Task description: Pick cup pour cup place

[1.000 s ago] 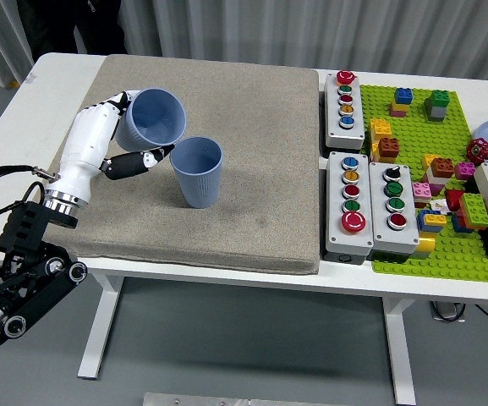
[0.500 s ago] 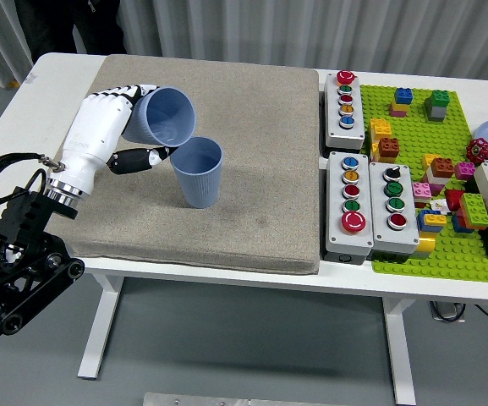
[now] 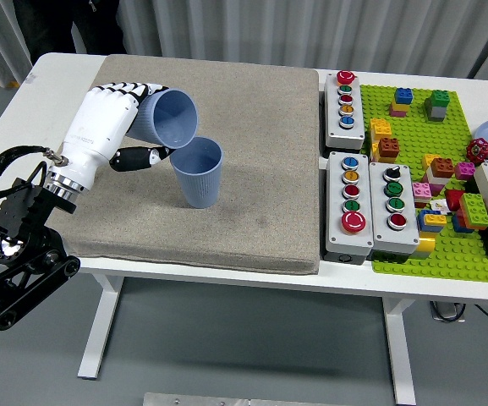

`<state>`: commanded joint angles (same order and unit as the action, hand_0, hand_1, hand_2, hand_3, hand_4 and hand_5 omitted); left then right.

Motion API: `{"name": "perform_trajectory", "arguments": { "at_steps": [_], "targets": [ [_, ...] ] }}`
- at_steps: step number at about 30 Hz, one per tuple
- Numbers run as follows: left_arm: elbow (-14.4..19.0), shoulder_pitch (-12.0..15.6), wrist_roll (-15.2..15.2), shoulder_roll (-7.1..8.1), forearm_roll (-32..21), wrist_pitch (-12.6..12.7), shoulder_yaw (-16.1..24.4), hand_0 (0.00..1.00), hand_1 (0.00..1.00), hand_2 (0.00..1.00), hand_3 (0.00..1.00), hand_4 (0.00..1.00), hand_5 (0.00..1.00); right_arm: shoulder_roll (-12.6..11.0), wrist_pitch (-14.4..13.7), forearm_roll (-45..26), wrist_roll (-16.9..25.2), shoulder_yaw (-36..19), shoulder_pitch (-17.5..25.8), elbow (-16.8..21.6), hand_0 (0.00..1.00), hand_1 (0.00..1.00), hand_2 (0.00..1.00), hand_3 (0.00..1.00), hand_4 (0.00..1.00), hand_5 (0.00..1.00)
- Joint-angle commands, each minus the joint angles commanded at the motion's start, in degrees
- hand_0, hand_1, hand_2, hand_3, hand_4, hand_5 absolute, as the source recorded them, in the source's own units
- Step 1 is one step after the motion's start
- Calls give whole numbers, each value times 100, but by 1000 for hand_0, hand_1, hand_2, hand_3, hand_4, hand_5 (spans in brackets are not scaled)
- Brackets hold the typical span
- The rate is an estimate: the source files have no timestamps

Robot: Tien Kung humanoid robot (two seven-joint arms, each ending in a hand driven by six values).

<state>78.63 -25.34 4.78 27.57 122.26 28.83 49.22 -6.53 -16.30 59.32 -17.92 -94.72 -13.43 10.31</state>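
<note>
Gripping the tilted cup (image 3: 166, 116) in the left hand (image 3: 108, 118), fingers (image 3: 134, 87) wrapping over the top of its wall and thumb reaching underneath, so the cup is being kept steady while leaning. Tipping the mouth down and to the right, lower rim hanging just above the rim of the upright cup (image 3: 199, 172), probably so whatever is being poured is landing inside rather than on the mat (image 3: 252, 127). Standing the receiving cup near the mat's middle, well apart from the button boxes (image 3: 351, 203), leaving room for setting the held cup down afterwards.
</note>
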Motion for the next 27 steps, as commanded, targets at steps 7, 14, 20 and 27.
{"name": "perform_trajectory", "arguments": {
  "at_steps": [7, 14, 20, 27],
  "targets": [
    [52, -165, 116, 186, 157, -25, -232, 550, 556, 657, 572, 715, 195, -1, -2, -19, 1, 17, 16, 0, 701, 628, 559, 562, 2, 15],
    [102, -298, 218, 326, 351, -58, -409, 550, 554, 654, 572, 718, 200, -5, -2, -16, 5, 15, 25, 0, 701, 628, 560, 562, 2, 14],
    [62, -425, 309, 370, 446, -35, -485, 549, 555, 655, 572, 720, 203, -14, -2, -21, 11, 16, 0, 0, 701, 628, 560, 562, 2, 12],
    [37, -531, 523, 403, 657, 48, -595, 549, 553, 653, 569, 718, 204, -18, -9, -61, 18, 35, -21, 0, 701, 628, 559, 562, 2, 11]
  ]
}}
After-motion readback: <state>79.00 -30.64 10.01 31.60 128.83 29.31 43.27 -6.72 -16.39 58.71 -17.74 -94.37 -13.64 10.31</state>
